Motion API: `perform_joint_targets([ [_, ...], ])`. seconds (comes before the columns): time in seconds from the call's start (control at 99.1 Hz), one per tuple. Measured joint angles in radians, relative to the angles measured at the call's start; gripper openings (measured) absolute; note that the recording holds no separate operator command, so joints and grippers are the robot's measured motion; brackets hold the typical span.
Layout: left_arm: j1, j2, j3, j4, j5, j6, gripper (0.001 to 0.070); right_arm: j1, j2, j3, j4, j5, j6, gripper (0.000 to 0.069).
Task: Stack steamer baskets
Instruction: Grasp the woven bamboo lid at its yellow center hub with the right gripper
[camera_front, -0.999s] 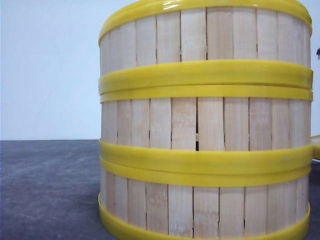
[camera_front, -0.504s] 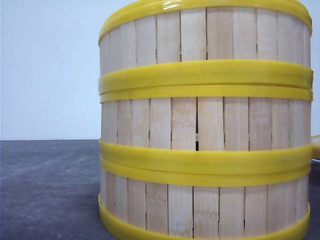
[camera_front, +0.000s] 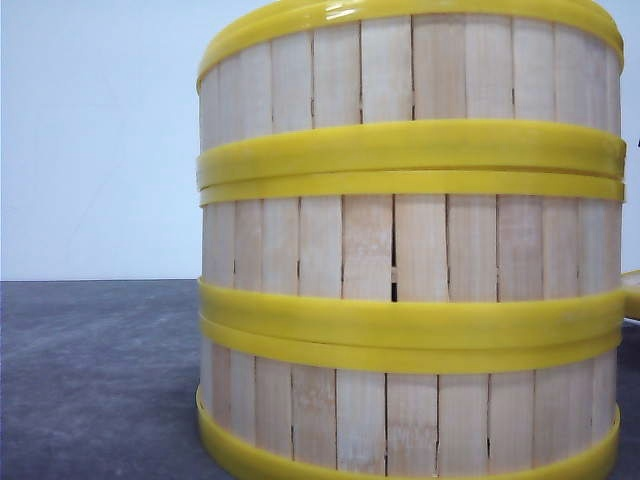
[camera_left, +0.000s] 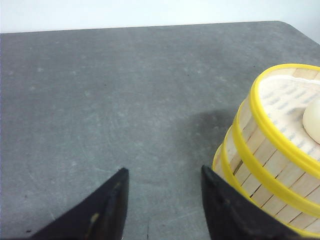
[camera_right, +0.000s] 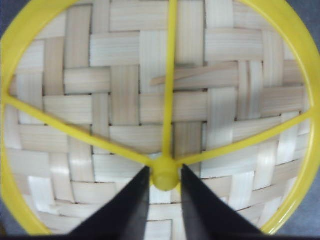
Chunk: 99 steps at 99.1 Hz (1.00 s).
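Note:
Three steamer baskets (camera_front: 410, 240) stand stacked right in front of the front camera, pale slats between yellow rings. In the left wrist view the stack (camera_left: 260, 160) has an open top with a pale bun (camera_left: 314, 120) on a paper liner. My left gripper (camera_left: 164, 170) is open over bare table, one finger close beside the stack's lower wall. In the right wrist view my right gripper (camera_right: 165, 169) is shut on the yellow knob (camera_right: 165, 181) at the centre of a round woven lid (camera_right: 120, 95) with a yellow rim and spokes. Whether the lid rests on anything is hidden.
The dark grey table (camera_left: 125, 95) stretches away from the stack to a white wall. A small yellow edge (camera_front: 632, 292) shows at the far right of the front view. The stack hides everything behind it there.

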Motion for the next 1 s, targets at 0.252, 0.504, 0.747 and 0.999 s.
perform_joint_targets([
  [0.252, 0.0, 0.0, 0.0, 0.0, 0.002, 0.0, 0.0268, 0.0, -0.001, 0.0, -0.001, 0.001, -0.011, 0.0058],
  [0.504, 0.0, 0.0, 0.0, -0.001, 0.002, 0.0, 0.0268, 0.0, -0.043, 0.043, -0.012, -0.024, -0.019, 0.0056],
  [0.747, 0.0, 0.0, 0.0, -0.001, 0.003, 0.0, 0.0268, 0.023, -0.222, 0.211, -0.009, -0.177, -0.019, 0.0056],
  [0.999, 0.0, 0.0, 0.0, -0.002, 0.003, 0.0, 0.0268, 0.169, -0.403, 0.26, -0.006, -0.298, -0.077, 0.0056],
])
